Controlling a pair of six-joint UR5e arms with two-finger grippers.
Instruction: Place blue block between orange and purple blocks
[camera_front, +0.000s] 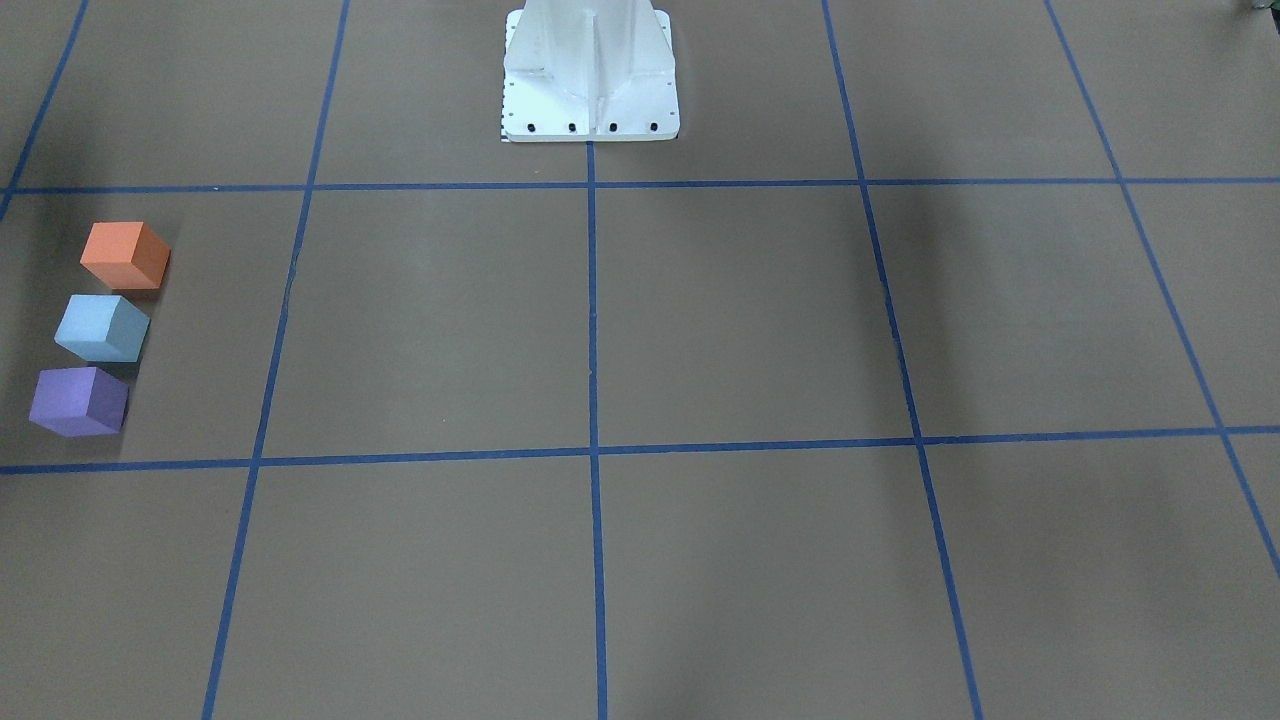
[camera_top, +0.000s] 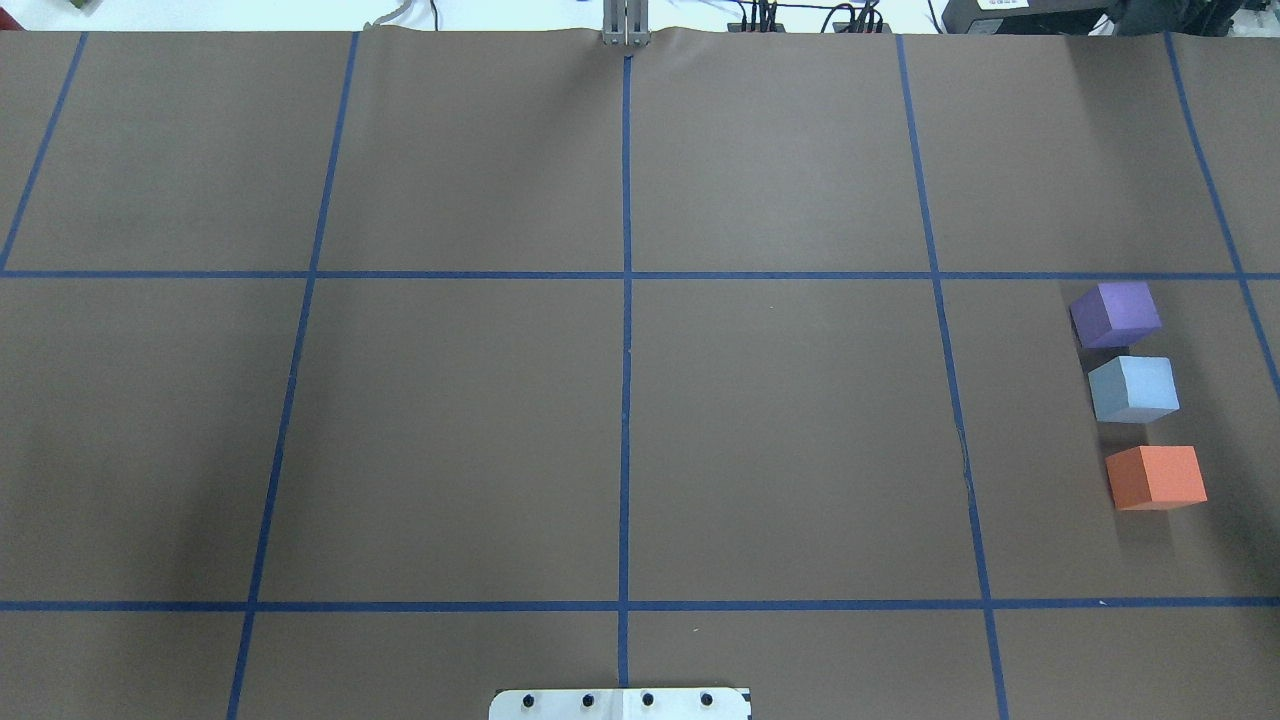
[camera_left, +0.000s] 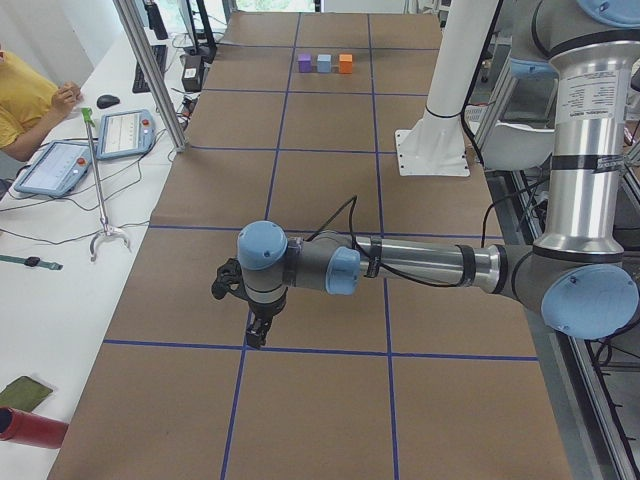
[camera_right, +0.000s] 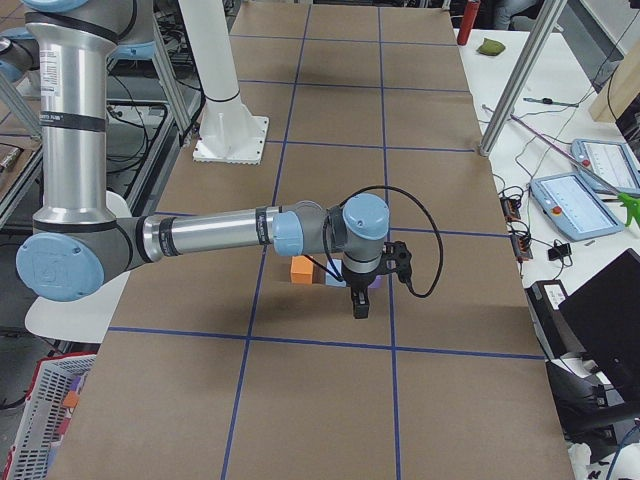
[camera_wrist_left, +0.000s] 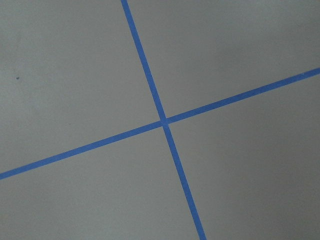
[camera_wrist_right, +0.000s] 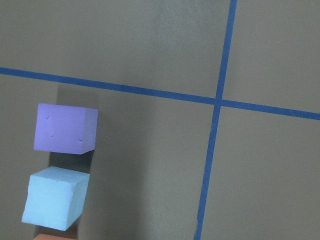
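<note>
Blue block (camera_top: 1133, 388) is sitting between orange block (camera_top: 1156, 477) and purple block (camera_top: 1116, 313), right fingers (camera_right: 359, 303) hovering near, left fingers (camera_left: 258, 335) well apart, can't tell if either is open or closed, so a low sweep is risking knocking the row.

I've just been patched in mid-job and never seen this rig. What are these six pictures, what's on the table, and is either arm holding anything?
This is a two-armed robot at a brown table taped into blue squares. Three blocks lie on it in a row: orange block, blue block in the middle, purple block. Two pictures look down on the table, one from across it, one from behind the robot. Two are from the table's ends: one shows the left gripper over bare table, the other the right gripper by the blocks. Two are wrist cameras. All three blocks rest on the table, so none is held. Whether the grippers are open or shut, I cannot tell.
</note>
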